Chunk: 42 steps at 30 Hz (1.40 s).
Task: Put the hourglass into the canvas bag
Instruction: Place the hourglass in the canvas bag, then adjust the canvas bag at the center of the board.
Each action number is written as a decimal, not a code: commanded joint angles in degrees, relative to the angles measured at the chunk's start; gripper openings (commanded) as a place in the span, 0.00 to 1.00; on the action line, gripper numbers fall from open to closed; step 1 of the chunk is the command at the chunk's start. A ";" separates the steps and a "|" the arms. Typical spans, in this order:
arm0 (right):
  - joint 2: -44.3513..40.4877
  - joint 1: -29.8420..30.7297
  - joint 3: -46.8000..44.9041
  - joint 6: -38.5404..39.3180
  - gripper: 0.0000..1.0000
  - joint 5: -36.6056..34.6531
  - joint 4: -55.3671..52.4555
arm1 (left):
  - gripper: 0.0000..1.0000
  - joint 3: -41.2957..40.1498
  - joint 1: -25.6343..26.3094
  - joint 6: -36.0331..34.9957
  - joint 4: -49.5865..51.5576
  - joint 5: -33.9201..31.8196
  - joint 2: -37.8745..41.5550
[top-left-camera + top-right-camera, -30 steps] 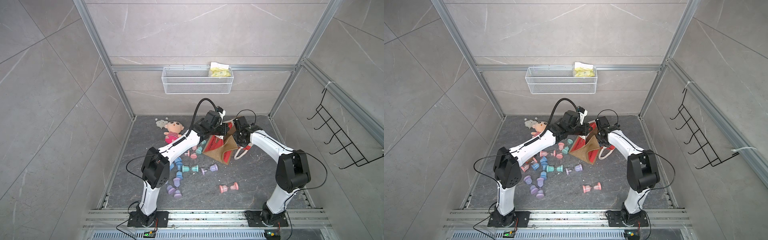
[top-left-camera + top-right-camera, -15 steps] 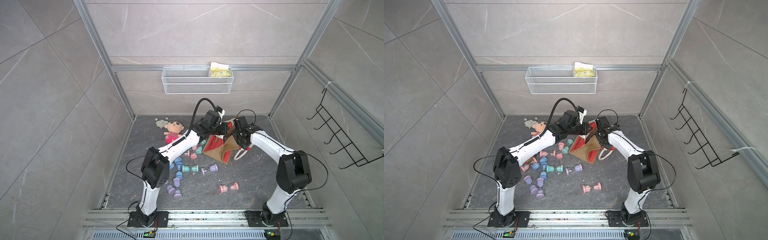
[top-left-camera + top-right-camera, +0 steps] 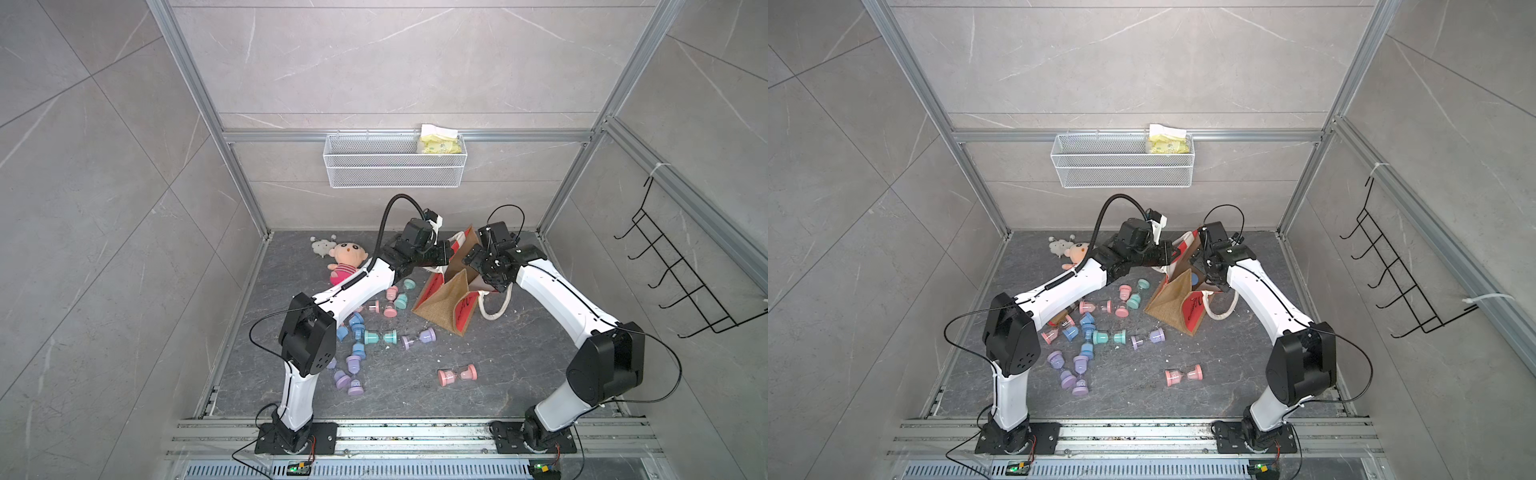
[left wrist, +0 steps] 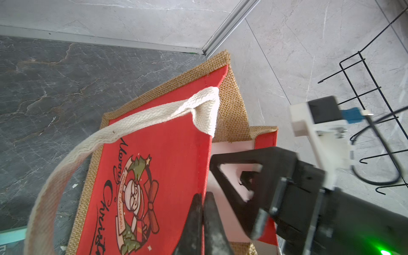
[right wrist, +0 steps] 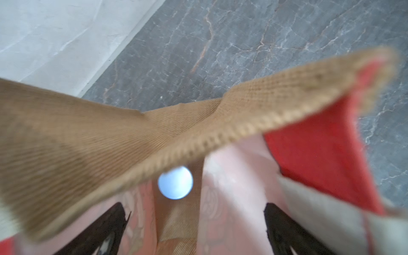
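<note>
Counting approx. 12 hourglasses (image 3: 457, 375), exact no. unclear w/ overlap; 1 canvas bag (image 3: 446, 307), 1 plush doll (image 3: 347, 259), 1 wire basket (image 3: 395, 178), 1 hook rack (image 3: 688, 274).

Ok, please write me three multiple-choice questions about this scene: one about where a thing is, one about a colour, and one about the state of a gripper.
1. Where is the blue hourglass?
A. in the wire basket
B. inside the canvas bag
C. beside the plush doll

2. What colour is the lone hourglass nearest the arm bases?
A. green
B. purple
C. pink

3. How is the left gripper?
A. wide open over the floor
B. shut on the canvas bag's red panel
C. shut on a pink hourglass

Answers:
1 B: the right wrist view shows its blue end down between the bag's walls, beyond the open right gripper.
2 C: both its ends are pink in both top views.
3 B: the left wrist view shows its fingers pinching the panel's edge.
</note>
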<state>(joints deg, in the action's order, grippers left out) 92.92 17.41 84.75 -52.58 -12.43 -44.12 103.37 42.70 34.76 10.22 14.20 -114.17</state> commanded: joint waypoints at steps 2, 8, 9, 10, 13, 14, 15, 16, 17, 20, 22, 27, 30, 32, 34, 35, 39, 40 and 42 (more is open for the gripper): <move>-3.22 0.14 2.27 3.19 0.99 2.85 -2.83 | 0.00 0.44 -0.24 0.88 -4.39 1.57 3.69; -4.08 0.67 9.59 5.80 0.99 4.74 -9.02 | 0.00 0.62 -0.98 1.80 -5.20 2.26 2.77; -4.77 0.75 10.18 6.07 0.99 4.03 -10.12 | 0.00 1.05 -1.01 1.79 -4.55 2.07 2.65; -5.71 0.78 10.28 6.32 0.99 3.55 -10.71 | 0.00 1.28 -1.16 1.63 -4.10 1.81 2.64; -8.54 0.79 9.43 7.28 0.99 1.18 -11.80 | 0.00 0.24 -1.29 1.53 -5.01 1.75 3.07; -8.93 0.83 9.15 7.68 1.00 0.50 -12.39 | 0.00 0.15 -1.34 1.58 -5.03 1.71 3.15; -9.15 0.75 9.10 7.95 0.99 -0.42 -13.88 | 0.00 0.31 -1.41 1.71 -4.84 1.71 3.16; -9.36 0.71 8.87 7.95 1.00 -1.43 -15.28 | 0.00 0.26 -1.41 1.71 -4.62 1.82 3.16; -9.87 0.77 8.01 7.92 1.00 -2.19 -16.11 | 0.00 0.24 -1.47 1.71 -4.44 1.82 3.22; -11.56 0.72 4.05 8.37 0.98 -2.85 -15.58 | 0.00 0.14 -1.46 1.38 -4.25 1.52 3.34; -11.74 0.65 1.72 8.45 0.97 -2.16 -14.75 | 0.00 0.34 -1.56 1.43 -3.97 1.53 3.25; -8.83 0.54 -0.20 8.11 0.88 -1.21 -12.30 | 0.00 0.82 -1.56 1.67 -3.63 2.02 2.89; -7.68 0.54 -2.07 7.58 0.79 -0.12 -9.63 | 0.00 0.89 -1.56 1.57 -3.55 2.31 2.90; -7.09 0.57 -3.88 7.23 0.71 -0.35 -8.09 | 0.00 1.12 -1.56 1.17 -3.09 1.89 2.90; -6.62 0.60 -4.77 7.31 0.61 -0.41 -7.30 | 0.00 1.21 -1.56 0.96 -2.80 1.84 2.88; -6.62 0.61 -5.25 7.25 0.56 -0.58 -6.75 | 0.00 1.22 -1.56 0.89 -2.67 1.80 2.91; -6.39 0.52 -7.20 7.29 0.37 -0.33 -4.25 | 0.00 1.30 -1.56 0.68 -2.75 1.83 3.08; -5.96 0.46 -7.00 7.39 0.32 -0.47 -4.21 | 0.00 1.36 -1.52 0.74 -2.75 1.80 3.07; -5.41 0.43 -6.39 7.62 0.23 -0.82 -4.33 | 0.00 1.48 -1.56 0.73 -2.58 1.76 3.08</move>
<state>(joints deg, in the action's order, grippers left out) 86.50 17.98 78.30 -44.99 -12.64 -49.52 103.02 41.47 35.83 10.28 15.14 -114.17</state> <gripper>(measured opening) 0.243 0.048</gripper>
